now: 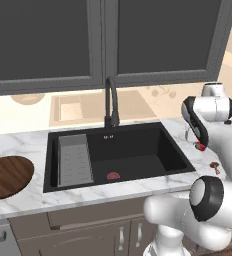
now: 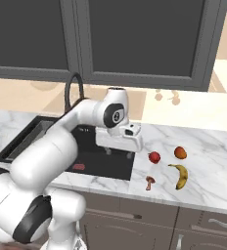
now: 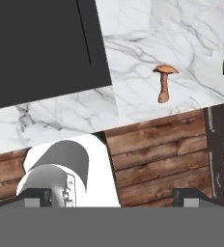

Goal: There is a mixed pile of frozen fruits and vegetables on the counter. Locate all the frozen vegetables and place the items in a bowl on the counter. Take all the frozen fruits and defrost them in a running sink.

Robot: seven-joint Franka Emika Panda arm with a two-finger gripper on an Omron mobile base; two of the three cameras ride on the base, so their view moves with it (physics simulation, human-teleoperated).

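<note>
- Hovering with jaws (image 2: pixel 120 152) spread wide and empty, at the sink's (image 1: pixel 153 165) right edge, above the table (image 2: pixel 208 146).
- Lying on the table right of the sink: one red chunk (image 2: pixel 154 157), one orange-red fruit (image 2: pixel 180 153), one banana (image 2: pixel 181 176), one tan mushroom-like piece (image 2: pixel 149 182); four items, none touching.
- Counted: two vegetables, two fruits, one wooden bowl (image 1: pixel 8 175) far left of the sink, one faucet (image 1: pixel 110 102).
- Judged light, stiff and likely slick when frozen.
- Best taken: mushroom piece across its thin stem; round ones across the middle, apt to roll; banana across its midsection.
</note>
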